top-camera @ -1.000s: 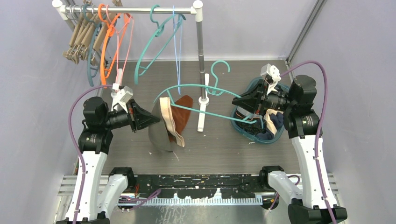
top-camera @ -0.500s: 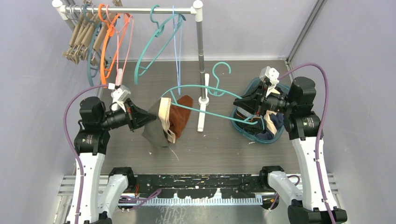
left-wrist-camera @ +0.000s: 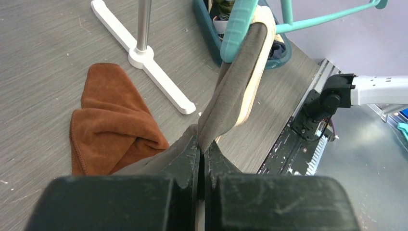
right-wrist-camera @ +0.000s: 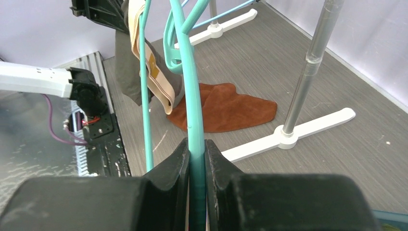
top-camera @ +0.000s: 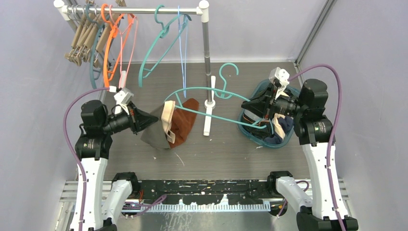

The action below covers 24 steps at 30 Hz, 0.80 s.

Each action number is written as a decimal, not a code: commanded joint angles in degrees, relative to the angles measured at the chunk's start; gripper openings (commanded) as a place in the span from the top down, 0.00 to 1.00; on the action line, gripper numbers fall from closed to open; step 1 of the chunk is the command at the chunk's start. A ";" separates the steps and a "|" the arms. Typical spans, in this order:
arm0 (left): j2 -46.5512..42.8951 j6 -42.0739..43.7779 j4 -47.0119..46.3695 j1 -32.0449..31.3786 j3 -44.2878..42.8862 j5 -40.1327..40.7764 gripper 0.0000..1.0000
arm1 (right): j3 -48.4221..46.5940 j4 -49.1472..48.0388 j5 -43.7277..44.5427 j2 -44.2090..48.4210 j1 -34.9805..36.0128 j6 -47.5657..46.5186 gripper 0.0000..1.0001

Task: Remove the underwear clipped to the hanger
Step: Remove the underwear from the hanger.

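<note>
Grey-brown underwear [top-camera: 155, 135] with a cream waistband [top-camera: 168, 123] hangs from the left end of a teal hanger [top-camera: 211, 90] held above the table. My left gripper [top-camera: 155, 121] is shut on the underwear's grey cloth [left-wrist-camera: 238, 91], which runs taut from the jaws [left-wrist-camera: 202, 147] up to the hanger's teal end [left-wrist-camera: 235, 29]. My right gripper [top-camera: 244, 104] is shut on the hanger's other end, its bar [right-wrist-camera: 192, 96] pinched between the jaws [right-wrist-camera: 196, 144]. In the right wrist view the underwear [right-wrist-camera: 125, 62] dangles at the far end.
A rust-brown cloth [top-camera: 185, 122] lies on the table under the hanger. A clothes rack [top-camera: 134, 9] with several hangers stands behind, its post [top-camera: 207, 43] and white foot [top-camera: 208, 120] in the middle. A teal basket [top-camera: 285, 139] of garments sits under the right arm.
My left gripper has drawn back to the left with the underwear's cloth, pulling the garment left and stretching it from the hanger's end. The right gripper with the hanger shifted slightly right.
</note>
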<state>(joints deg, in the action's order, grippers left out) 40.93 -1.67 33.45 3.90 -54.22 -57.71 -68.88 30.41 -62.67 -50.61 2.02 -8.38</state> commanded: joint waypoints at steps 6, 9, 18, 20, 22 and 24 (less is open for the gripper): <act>-0.09 -2.76 -6.25 0.66 -0.11 -1.54 1.00 | 3.08 -19.91 -3.14 -1.27 -0.01 17.96 0.99; 0.56 -8.54 -10.32 0.67 0.38 -3.09 1.00 | 4.39 -24.48 -3.27 -1.87 0.13 21.69 0.99; 1.52 -23.43 -23.65 0.67 3.54 -5.05 1.00 | 9.96 -38.56 -3.09 -2.38 0.26 33.02 0.99; 1.52 -25.98 -26.06 0.65 4.50 -5.00 1.00 | 10.76 -41.20 -3.53 -2.45 0.22 34.80 0.99; 1.52 -27.18 -26.77 0.67 4.65 -5.04 1.00 | 10.98 -41.48 -3.30 -2.45 0.26 34.73 0.99; 1.45 -27.62 -27.34 0.68 4.84 -5.16 1.00 | 11.09 -41.49 -3.29 -2.21 0.26 34.54 0.99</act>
<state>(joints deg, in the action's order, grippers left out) 42.89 -24.73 13.50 4.21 -49.25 -61.23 -57.56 -4.10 -65.58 -53.41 2.13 23.16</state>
